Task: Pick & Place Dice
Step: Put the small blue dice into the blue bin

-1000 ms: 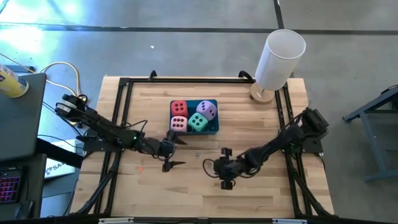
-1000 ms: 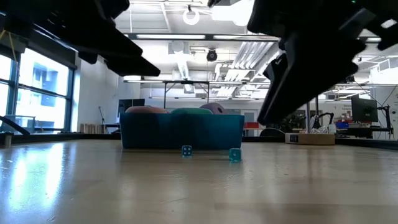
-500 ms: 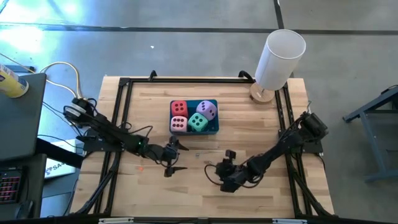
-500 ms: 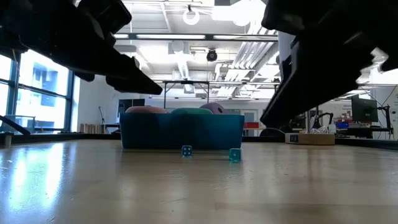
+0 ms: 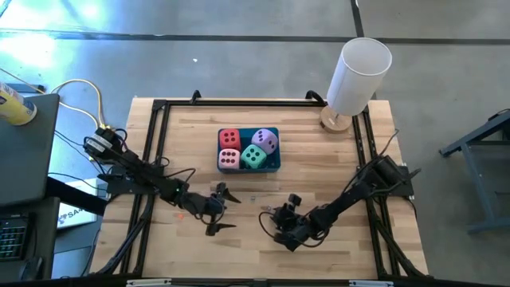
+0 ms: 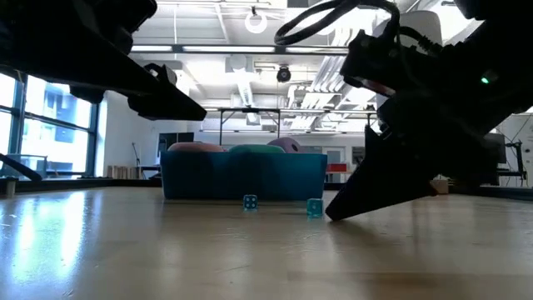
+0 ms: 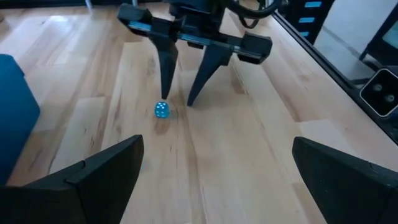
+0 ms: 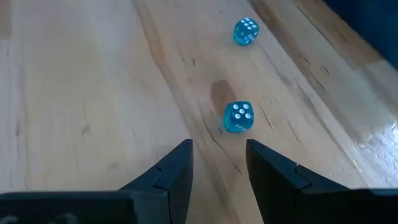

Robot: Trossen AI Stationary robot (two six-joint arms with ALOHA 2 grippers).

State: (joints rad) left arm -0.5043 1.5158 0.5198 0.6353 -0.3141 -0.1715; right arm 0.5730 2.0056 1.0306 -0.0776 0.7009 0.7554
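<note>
Red [image 5: 229, 138], pink [image 5: 229, 159], purple [image 5: 267, 141] and teal-green [image 5: 254, 157] dice lie inside the blue bin [image 5: 276, 166], side by side. Two tiny clear-blue dice rest on the table in front of it [image 8: 239, 117] [image 8: 246, 31]. My right gripper [image 8: 219, 146] is open by a narrow gap and tipped down at the table. Its fingertips stand just short of the nearer tiny die [image 7: 161, 110]. My left gripper [image 5: 231, 210] is wide open above the table, left of the tiny dice, facing the right gripper.
A white cylinder on a wooden base [image 5: 357, 73] stands at the table's far right corner. A black frame [image 5: 159, 112] runs along the table's edges. Bare wood lies near both grippers and toward the near edge.
My right gripper has come down and tipped forward until its fingertips reach table height beside the nearer tiny blue die. My left gripper has drifted slightly toward the near edge, still wide open. The dice have not moved.
</note>
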